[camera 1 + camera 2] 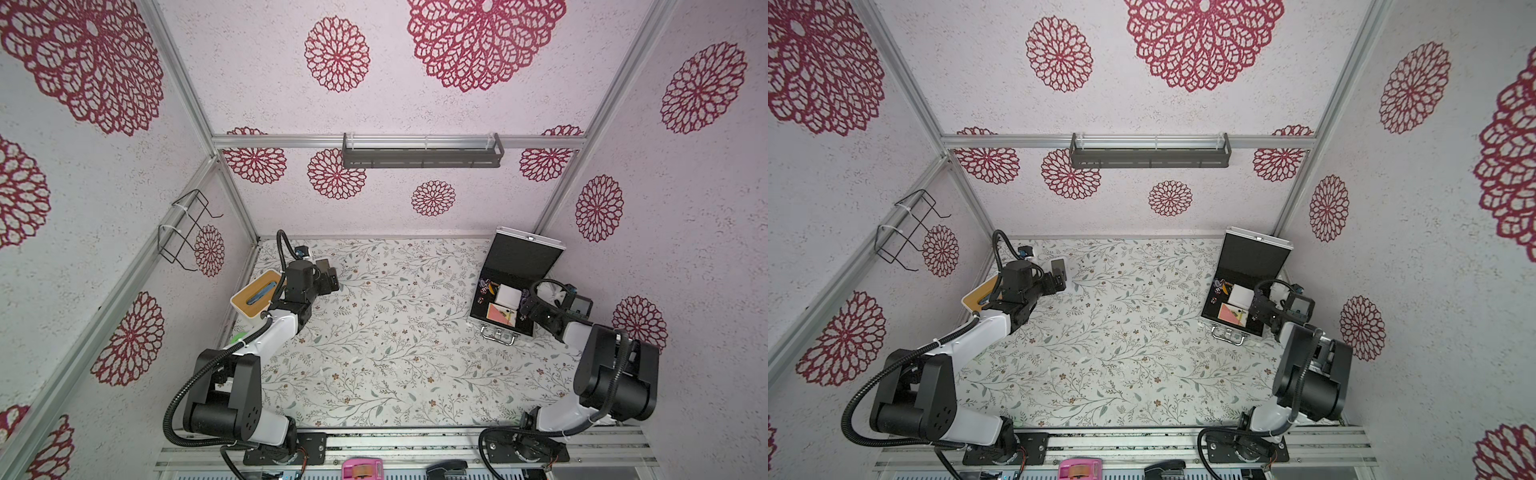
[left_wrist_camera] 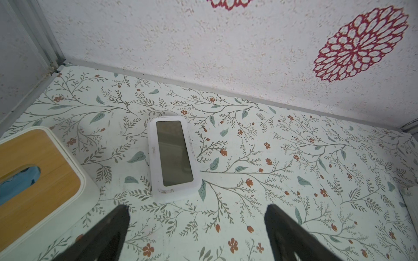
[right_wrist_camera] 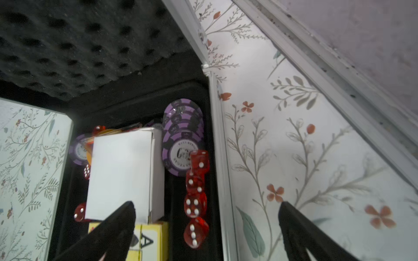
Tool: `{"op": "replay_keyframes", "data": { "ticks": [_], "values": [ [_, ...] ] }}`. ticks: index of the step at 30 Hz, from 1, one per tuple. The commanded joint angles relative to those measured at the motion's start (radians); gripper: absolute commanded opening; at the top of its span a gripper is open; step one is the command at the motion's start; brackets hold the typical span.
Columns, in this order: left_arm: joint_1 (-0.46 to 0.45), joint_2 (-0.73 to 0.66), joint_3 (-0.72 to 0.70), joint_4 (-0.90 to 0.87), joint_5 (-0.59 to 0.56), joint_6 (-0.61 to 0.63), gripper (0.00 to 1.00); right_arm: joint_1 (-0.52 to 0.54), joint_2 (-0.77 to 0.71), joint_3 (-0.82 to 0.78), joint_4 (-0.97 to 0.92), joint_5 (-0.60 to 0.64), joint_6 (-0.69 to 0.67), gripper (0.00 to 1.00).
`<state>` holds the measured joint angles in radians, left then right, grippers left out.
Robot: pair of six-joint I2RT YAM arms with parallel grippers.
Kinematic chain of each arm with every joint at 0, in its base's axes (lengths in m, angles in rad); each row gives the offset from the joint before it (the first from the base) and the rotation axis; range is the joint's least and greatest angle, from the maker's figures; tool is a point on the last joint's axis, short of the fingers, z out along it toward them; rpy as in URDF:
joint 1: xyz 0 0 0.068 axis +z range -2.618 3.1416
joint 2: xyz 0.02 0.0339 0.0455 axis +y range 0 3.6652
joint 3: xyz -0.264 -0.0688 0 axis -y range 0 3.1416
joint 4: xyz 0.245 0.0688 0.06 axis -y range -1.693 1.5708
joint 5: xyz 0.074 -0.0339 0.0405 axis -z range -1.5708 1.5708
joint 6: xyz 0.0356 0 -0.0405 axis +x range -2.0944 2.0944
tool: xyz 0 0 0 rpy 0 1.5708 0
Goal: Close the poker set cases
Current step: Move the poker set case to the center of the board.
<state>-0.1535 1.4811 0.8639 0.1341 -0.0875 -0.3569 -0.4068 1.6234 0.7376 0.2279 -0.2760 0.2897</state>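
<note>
Walls: pale, rough-textured walls [image 1: 395, 83] on three sides, printed with dark red lace-like flower medallions of several sizes.
Frame: silver metal bars [image 1: 291, 142] run across the back wall and along the corners.
Shelf: a narrow dark grey shelf [image 1: 422, 156] hangs on the back bar.
Rack: a black wire rack [image 1: 185, 230] is tied to the left side bar.
Table: a white tabletop [image 1: 395, 353] patterned with grey-green leafy sprigs and small orange flowers.
Front edge: a silver slotted rail [image 1: 415, 446].
Light: soft, even, faint shadows.
</note>
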Motion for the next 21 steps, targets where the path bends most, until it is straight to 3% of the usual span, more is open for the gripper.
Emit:
{"op": "replay_keyframes", "data": {
  "ticks": [1, 9, 21],
  "values": [
    [-0.007, -0.016, -0.004, 0.003, 0.001, -0.012, 0.97, -0.001, 0.058, 0.078, 0.029, -0.088, 0.012, 0.99],
    [-0.008, -0.014, -0.002, -0.002, 0.005, -0.010, 0.97, 0.011, 0.223, 0.241, -0.042, -0.185, -0.019, 0.99],
    [-0.015, 0.006, 0.006, -0.004, 0.015, -0.013, 0.98, 0.169, 0.311, 0.317, -0.158, -0.208, -0.135, 0.99]
  ]
}}
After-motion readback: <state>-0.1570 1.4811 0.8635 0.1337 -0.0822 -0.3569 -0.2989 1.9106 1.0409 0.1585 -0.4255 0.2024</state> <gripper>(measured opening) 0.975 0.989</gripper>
